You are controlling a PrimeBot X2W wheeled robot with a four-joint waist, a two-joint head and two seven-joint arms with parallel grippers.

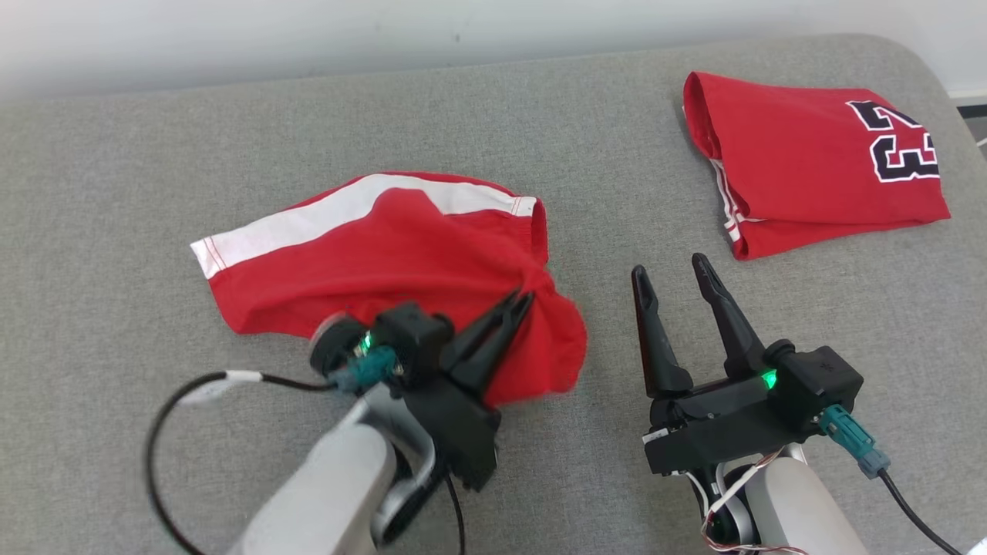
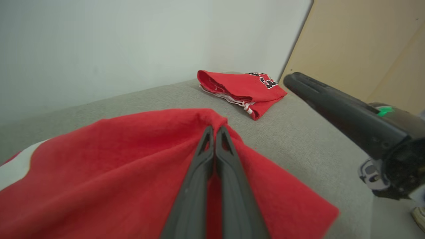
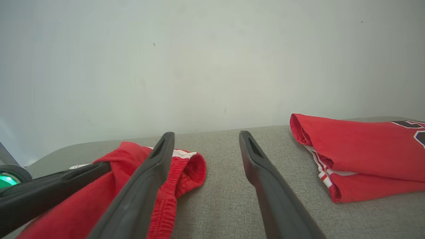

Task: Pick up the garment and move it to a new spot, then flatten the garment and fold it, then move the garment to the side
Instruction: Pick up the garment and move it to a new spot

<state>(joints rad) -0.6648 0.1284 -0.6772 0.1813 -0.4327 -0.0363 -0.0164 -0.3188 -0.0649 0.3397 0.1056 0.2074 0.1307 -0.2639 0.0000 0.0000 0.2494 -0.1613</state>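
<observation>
Black fingers of the left pincer are pressed together on a pinch of red cloth at the right edge of the garment. That edge is pulled up into a peak at the tips. Left wrist view gives the grip close up: no gap between the fingers, cloth draping away on both sides.

Right pincer is wide open and holding nothing, over bare grey tabletop just right of the garment.

Head view gives the layout: the garment is red shorts with a white stripe along the far edge, the rest lying on the tabletop left of centre. Right wrist view, being low, adds the gathered elastic waistband beside its left finger.

Folded red item with a black "23" sits at the far right corner, well apart. Left wrist view puts a tan panel behind it.
</observation>
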